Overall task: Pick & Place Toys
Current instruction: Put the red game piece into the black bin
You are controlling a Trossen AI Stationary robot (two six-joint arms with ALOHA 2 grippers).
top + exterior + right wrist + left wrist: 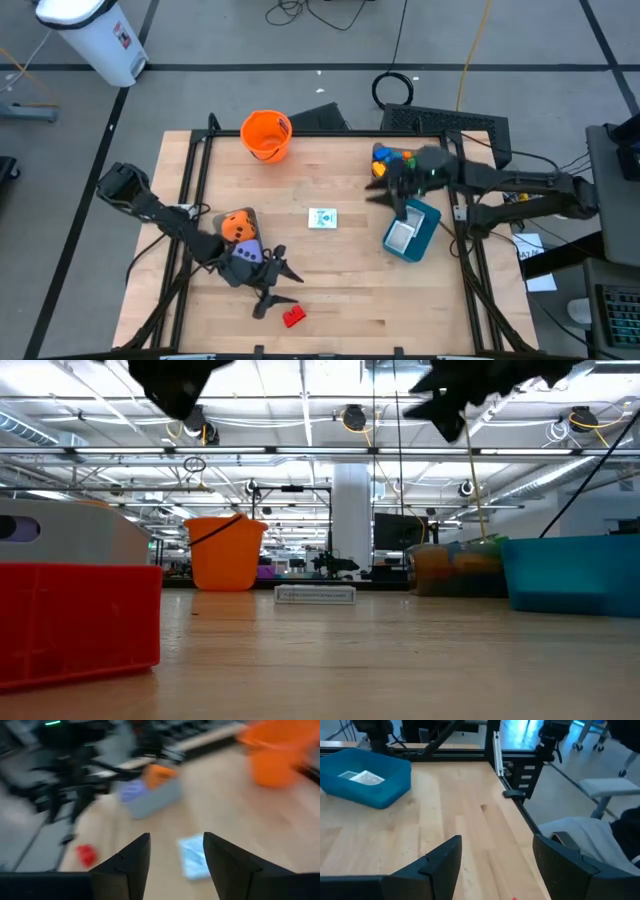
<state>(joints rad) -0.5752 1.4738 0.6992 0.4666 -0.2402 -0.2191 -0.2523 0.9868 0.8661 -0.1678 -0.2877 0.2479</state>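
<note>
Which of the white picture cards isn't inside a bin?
The white picture card lying flat on the bare wood mid-table. The other two cards sit inside the teal bin on the table's right side.

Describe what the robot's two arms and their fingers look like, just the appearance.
Both arms are dark, nearly black, built of slim jointed links. The left gripper and the right gripper each end in two fingers. Seen close from the left wrist, the fingers are broad, flat, matte black plates with angled edges; the right wrist's fingers look the same. No markings are visible on them.
</note>
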